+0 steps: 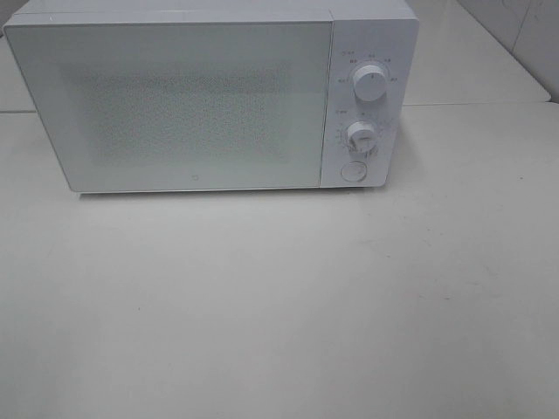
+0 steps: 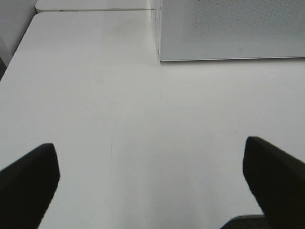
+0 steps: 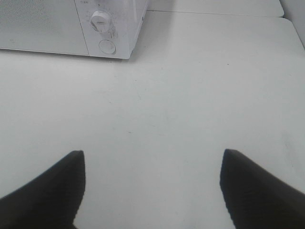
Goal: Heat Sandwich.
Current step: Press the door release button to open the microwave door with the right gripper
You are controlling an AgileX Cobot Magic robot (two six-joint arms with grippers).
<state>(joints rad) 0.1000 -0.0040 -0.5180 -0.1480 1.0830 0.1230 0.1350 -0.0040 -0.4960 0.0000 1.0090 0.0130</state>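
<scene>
1. The left gripper (image 2: 150, 143) is released, with its jaws spread wide. Its two dark fingers (image 2: 28, 186) stand far apart above the white table (image 2: 119, 95). Nothing lies between them and they touch nothing.
2. The right gripper (image 3: 153, 151) is also open, though a little less wide. Its fingers (image 3: 259, 191) hang over bare tabletop and grasp nothing.
3. A white microwave (image 1: 175, 105) stands at the back of the table, well apart from both grippers. Its frosted door (image 1: 183, 52) is shut.
4. The control panel is on the microwave's right side. It has an upper knob (image 1: 370, 85), a lower knob (image 1: 360, 135) and a round button (image 1: 352, 171) beneath them. The right wrist view faces that panel end, and the left wrist view faces the door's other lower corner.
5. The sandwich shows in none of the views. The closed door hides the oven's inside, so I cannot tell where the sandwich is.
</scene>
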